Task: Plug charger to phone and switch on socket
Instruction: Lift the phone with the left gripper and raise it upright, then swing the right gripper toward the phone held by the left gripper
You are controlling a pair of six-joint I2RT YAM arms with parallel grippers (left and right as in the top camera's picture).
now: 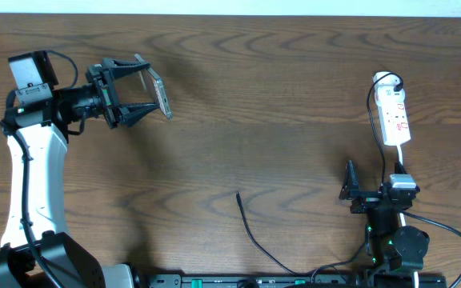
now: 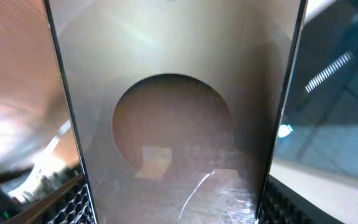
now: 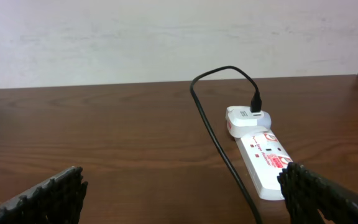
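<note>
My left gripper [image 1: 150, 86] is shut on the phone [image 1: 163, 98] and holds it on edge above the table at the far left. In the left wrist view the phone's glossy brown face [image 2: 173, 118], with a round reflection, fills the frame between the two fingers [image 2: 176, 210]. The charger cable's free tip [image 1: 238, 194] lies on the table at centre front. The white socket strip [image 1: 394, 112] lies at the far right, a white charger plug in its far end [image 3: 257, 102]. My right gripper [image 1: 372, 186] is open and empty, just short of the strip [image 3: 267, 158]; its fingers [image 3: 188, 196] frame the black cable and the strip's near end.
The black cable [image 3: 219, 143] loops from the strip's far end and runs along its left side toward my right arm. A white wall stands behind the table's far edge [image 3: 104, 88]. The left arm's white body [image 1: 30, 176] fills the left side.
</note>
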